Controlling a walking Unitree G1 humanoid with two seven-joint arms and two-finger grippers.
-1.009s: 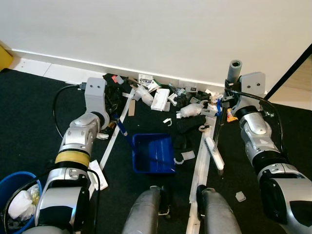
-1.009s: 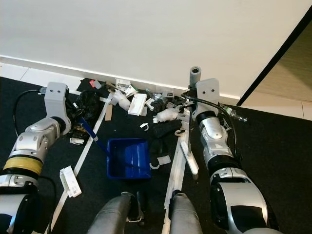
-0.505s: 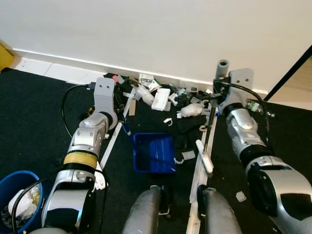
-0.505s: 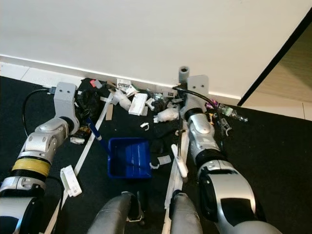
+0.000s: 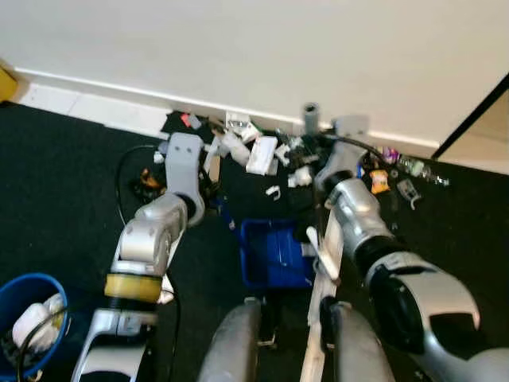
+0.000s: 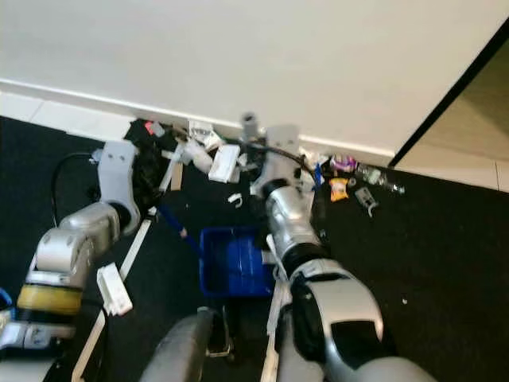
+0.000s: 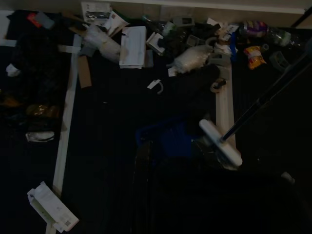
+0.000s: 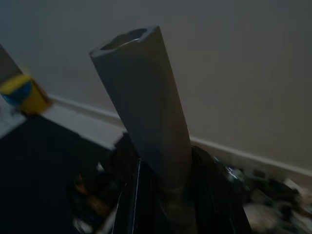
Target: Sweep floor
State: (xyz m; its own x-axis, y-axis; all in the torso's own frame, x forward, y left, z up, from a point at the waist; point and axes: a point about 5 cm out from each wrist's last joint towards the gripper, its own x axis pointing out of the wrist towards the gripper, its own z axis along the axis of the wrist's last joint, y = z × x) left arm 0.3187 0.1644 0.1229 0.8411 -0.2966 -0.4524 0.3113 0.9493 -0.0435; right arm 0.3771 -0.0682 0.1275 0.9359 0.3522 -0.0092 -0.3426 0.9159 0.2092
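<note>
The broom has its white head on the black floor, just beside the blue dustpan. Its thin dark stick slants up to the right gripper. The right gripper's jaws are closed on the grey handle at the top of the broom, and the handle pokes up in front of the white wall.

The left gripper is high above the floor, near the dustpan's dark blue handle. I cannot tell if its jaws are open or closed.

A pile of trash lies along the wall: white boxes, bits of paper and dark scraps. More wrappers lie on the floor further right. White tape strips run across the floor. A blue bin with white stuff in it sits by the robot's left side.
</note>
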